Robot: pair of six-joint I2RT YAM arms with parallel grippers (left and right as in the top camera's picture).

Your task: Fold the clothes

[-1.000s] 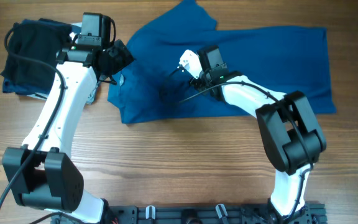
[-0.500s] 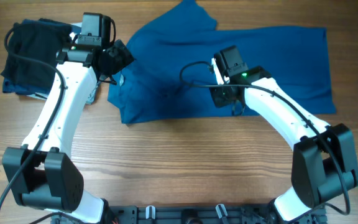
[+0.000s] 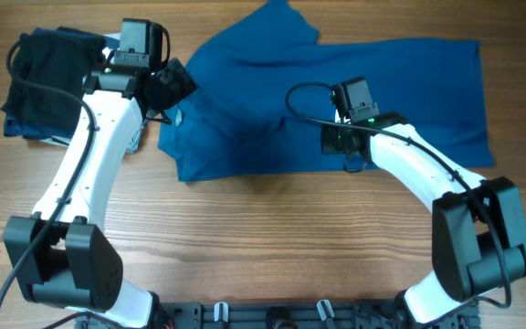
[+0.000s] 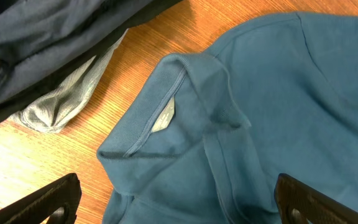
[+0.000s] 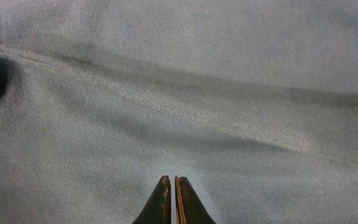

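The clothes (image 3: 400, 82), a medium-blue polo shirt, lie spread across the back of the table, the collar (image 4: 166, 112) at their left end. My left gripper (image 3: 167, 87) hovers over that collar, open wide, its fingers (image 4: 48, 199) either side of the fabric and holding nothing. My right gripper (image 3: 334, 142) hangs over the shirt's lower middle. In the right wrist view its jaws (image 5: 171, 180) are shut tip to tip just above the knit fabric (image 5: 179, 93), with no cloth between them.
A stack of folded garments sits at the back left: a black one (image 3: 48, 78) on top, and under it a navy one (image 4: 42, 43) and a pale-grey one (image 4: 61, 102) beside the collar. Bare wooden table (image 3: 263, 238) lies in front of the shirt.
My right gripper has swung to the right across the shirt, from its centre toward its lower middle, and its jaws have shut. The left arm has not moved.
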